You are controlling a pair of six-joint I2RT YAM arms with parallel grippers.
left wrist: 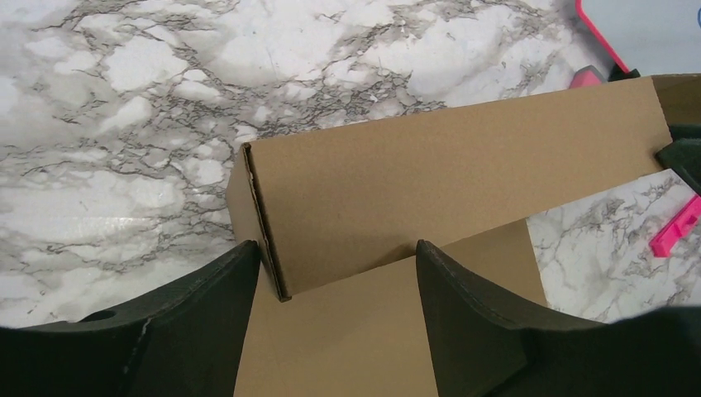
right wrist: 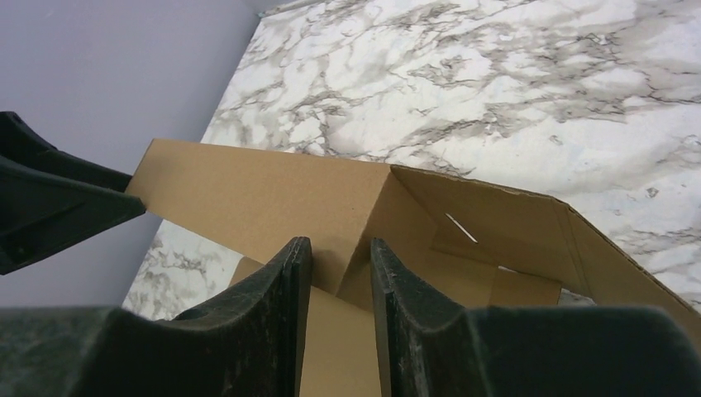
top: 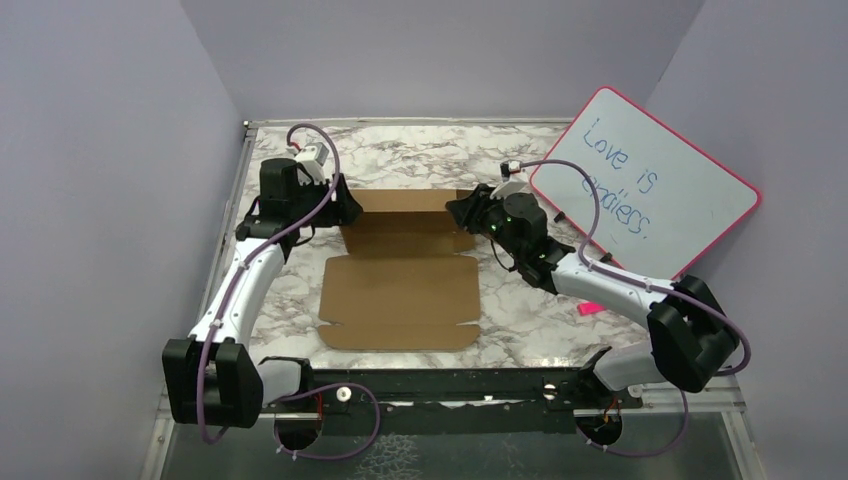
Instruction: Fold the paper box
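1. The paper box (top: pixel 400 290) lies mid-desk, its flat panel toward the near edge and a raised wall (left wrist: pixel 463 165) toward the far edge. Nothing locks that wall, so it could flop flat.
2. The left tool (top: pixel 340 205) has its fingers wide apart at the wall's left end, gripping nothing. Closing askew could crush that corner.
3. The right tool (top: pixel 462 212) has its fingers narrowly apart at the right end, with nothing visibly pinched. A hard inward push could slide the box or buckle its side flap.
4. The whiteboard (top: pixel 650 190) leans near the right arm, so a wide swing might knock it.
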